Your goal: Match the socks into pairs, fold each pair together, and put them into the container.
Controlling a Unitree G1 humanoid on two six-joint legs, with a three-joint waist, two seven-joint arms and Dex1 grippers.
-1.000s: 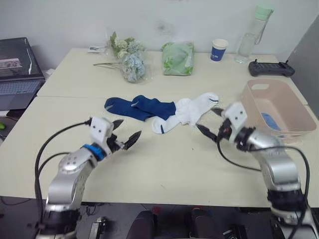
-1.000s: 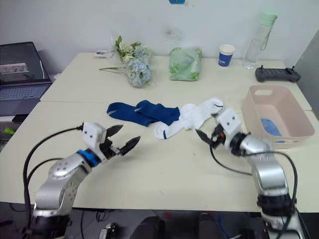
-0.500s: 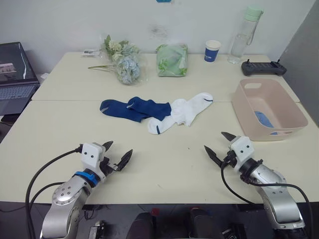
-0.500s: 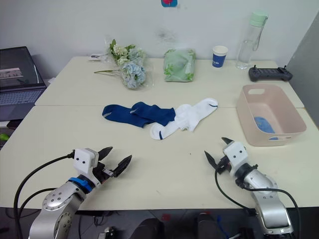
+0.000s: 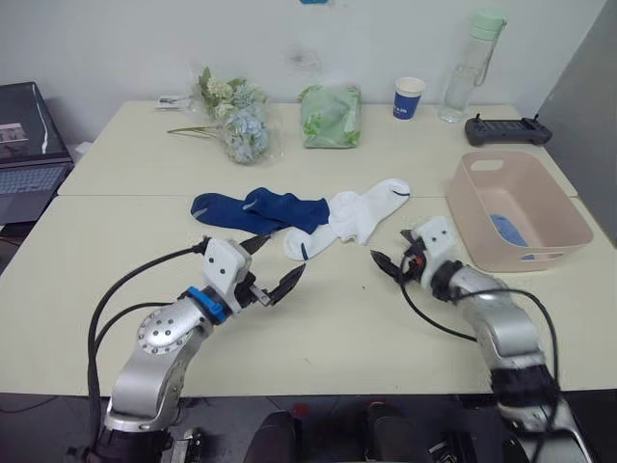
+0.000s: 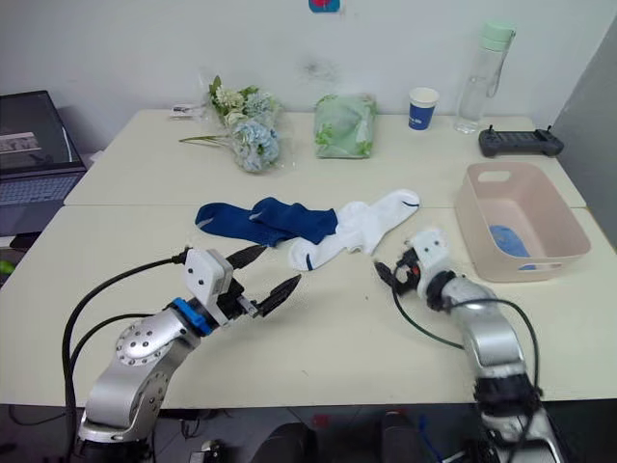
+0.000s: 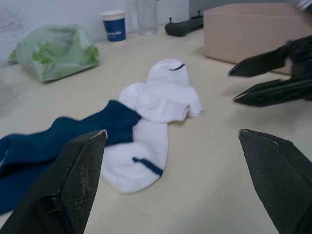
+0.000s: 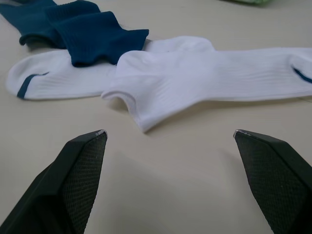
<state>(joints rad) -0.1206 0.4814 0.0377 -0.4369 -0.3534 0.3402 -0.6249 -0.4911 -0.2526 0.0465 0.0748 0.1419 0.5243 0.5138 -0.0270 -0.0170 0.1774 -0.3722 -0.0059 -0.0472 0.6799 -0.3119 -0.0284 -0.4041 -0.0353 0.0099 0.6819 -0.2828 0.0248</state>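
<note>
Both grippers have come forward since half a second ago, from near the table's front edge toward the socks. Now the left gripper hovers just short of the navy socks, jaws spread wide and empty, and the right gripper sits just beside the white socks, likewise wide open with nothing between its fingers.

Risk, as I judge it: the navy cuff lies over one white sock, and the two white ones overlap, so a pinch at the overlap could lift mismatched socks together or drag the heap.

All four lie flat and limp mid-table, soft ribbed fabric, white ones with a dark mark. Something light blue already lies inside the pink container, well to the right of them
</note>
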